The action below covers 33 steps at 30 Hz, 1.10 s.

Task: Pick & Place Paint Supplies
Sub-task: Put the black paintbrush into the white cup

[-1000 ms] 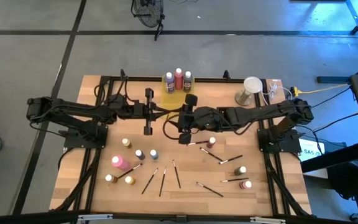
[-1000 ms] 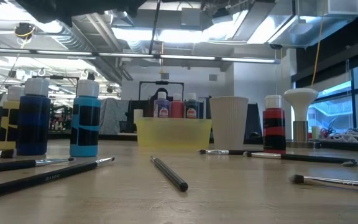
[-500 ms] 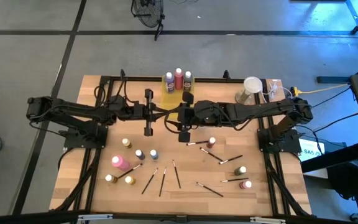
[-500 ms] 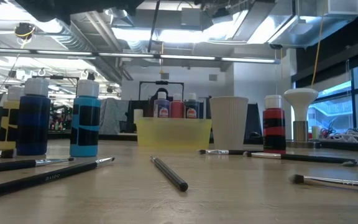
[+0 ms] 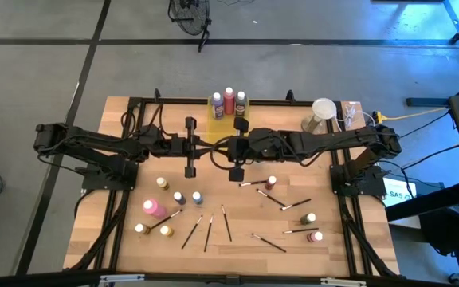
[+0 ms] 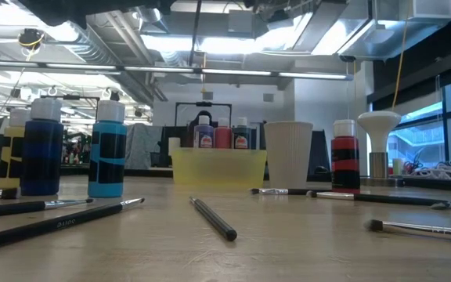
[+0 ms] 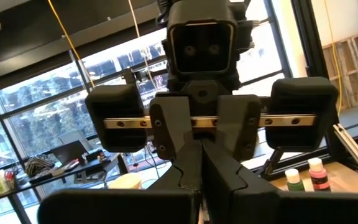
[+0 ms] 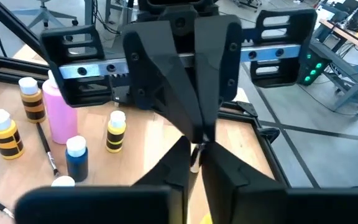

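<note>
Above the table's middle my left gripper [image 5: 213,148] and my right gripper [image 5: 222,148] meet fingertip to fingertip, both shut. A small pale bit of a thin brush [image 8: 194,160] shows where the tips meet; the rest of it is hidden. Loose paint bottles [image 5: 180,198] and brushes [image 5: 208,231] stand and lie on the table's near half. Three bottles [image 5: 229,99] stand in the yellow tray [image 5: 217,114] at the far edge. My left gripper pinches the brush only at its fingertips [image 8: 180,121], coming level from the table's left. The fingers hide which part of the brush it has. The brush is clear of the table. My right gripper pinches the same brush between its fingertips [image 8: 211,163], coming from the table's right and slanting slightly down. Only a pale sliver [image 8: 195,157] shows in the gap, so the part held cannot be told.
A pale cup [image 5: 322,113] stands at the far right, beside the tray. A pink bottle [image 5: 154,208] and white-capped yellow ones stand near left; more bottles [image 5: 307,218] and brushes [image 5: 296,204] lie near right. Bare wood shows under the joined grippers.
My right gripper's head has turned a little and drawn in closer to the left gripper's fingertips above the table's middle. The bottles and brushes on the table have not moved.
</note>
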Tool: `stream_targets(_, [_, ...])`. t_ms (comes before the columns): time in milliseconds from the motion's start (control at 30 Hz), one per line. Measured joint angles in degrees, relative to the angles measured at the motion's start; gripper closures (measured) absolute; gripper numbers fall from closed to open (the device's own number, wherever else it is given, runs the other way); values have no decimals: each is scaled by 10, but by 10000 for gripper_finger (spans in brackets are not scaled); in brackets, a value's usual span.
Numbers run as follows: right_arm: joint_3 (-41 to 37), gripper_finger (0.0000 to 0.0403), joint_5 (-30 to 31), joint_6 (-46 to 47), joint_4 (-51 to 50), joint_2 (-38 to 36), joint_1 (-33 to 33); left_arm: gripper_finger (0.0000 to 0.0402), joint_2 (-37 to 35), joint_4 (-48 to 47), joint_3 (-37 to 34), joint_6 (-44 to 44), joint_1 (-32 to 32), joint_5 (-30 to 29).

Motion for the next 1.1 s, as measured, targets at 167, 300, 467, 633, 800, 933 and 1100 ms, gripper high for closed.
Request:
stream_targets(167, [0,384,0,0,-4,0,0,400,0,-2,0,-1,0,1])
stream_targets(300, [0,386,0,0,-6,0,0,398,0,-2,0,-1,1,1])
stream_targets(467, [0,387,0,0,-17,0,1,373,0,4,1,14,1,-1])
stream_targets(633, [0,388,0,25,-83,-2,1,326,-20,-7,1,27,1,-5])
stream_targets(800, [0,388,53,96,-197,-26,8,281,-65,-73,1,47,1,-74])
stream_targets(933, [0,388,148,163,-266,-61,21,261,-92,-114,1,64,1,-144])
stream_targets(1100, [0,388,172,253,-348,-118,21,256,-96,-122,1,69,1,-169])
